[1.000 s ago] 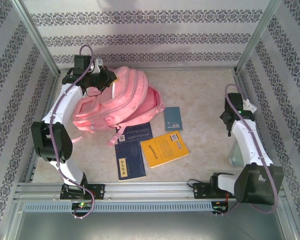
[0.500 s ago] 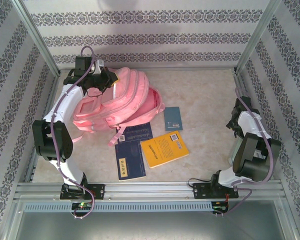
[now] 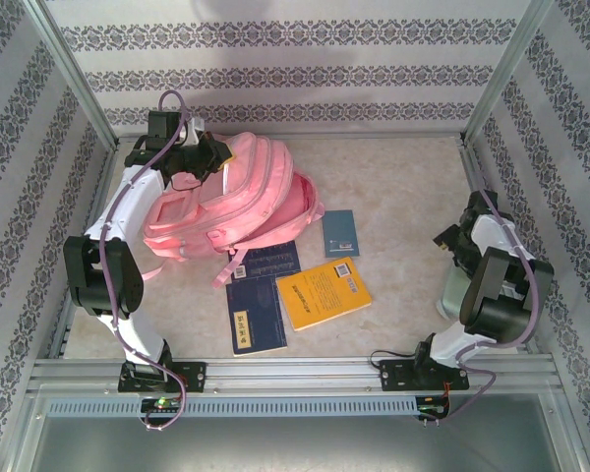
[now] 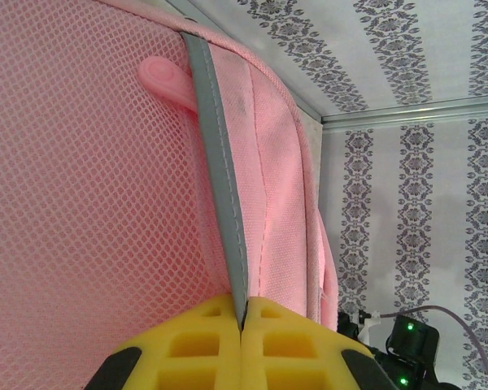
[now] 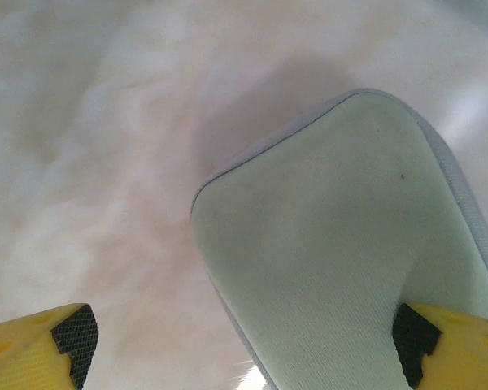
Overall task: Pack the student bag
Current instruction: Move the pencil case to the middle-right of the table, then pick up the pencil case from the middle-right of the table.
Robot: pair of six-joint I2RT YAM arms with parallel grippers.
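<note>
Bag [image 3: 241, 197] lies on its side at the far left of the bench [image 3: 403, 177], and our left claw [image 4: 242, 313] is clenched on its grey trim [image 4: 220, 179], which we judge is meant to lift that edge and hold the mouth open for loading. Our right claw [image 5: 244, 333] is spread wide, one finger beside and the other over a pale case [image 5: 342, 227] at the bench's right edge, grasping nothing; we read this as lining up a pick. We count one bag, one case and four books lying flat near the mouth, ready to go in: two navy books [image 3: 254, 315], one yellow book [image 3: 324, 292] and one blue booklet [image 3: 340, 233]
</note>
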